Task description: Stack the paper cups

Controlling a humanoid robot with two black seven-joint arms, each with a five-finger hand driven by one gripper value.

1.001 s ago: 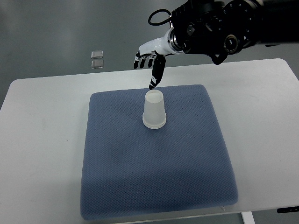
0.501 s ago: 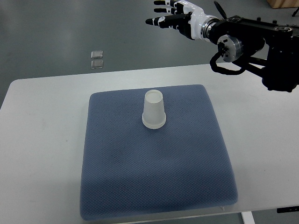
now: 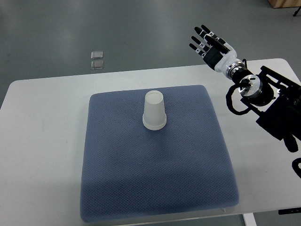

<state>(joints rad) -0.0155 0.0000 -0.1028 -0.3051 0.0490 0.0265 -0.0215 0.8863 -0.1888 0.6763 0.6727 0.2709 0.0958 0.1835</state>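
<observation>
Cups [image 3: 154, 111] sit nested upside down on the pad [image 3: 155, 183]; right robot hand [image 3: 210, 46], released, should clear away beyond them.

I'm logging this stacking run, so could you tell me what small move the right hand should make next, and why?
Probably finish pulling back to rest. The open right hand holds nothing and is well clear of the upside-down white paper cup stack on the blue textured mat; no loose cup shows.

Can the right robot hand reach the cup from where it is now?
Probably yes. The right robot hand is open and empty, off the pad's far right corner, and nothing stands between it and the upside-down cup.
</observation>
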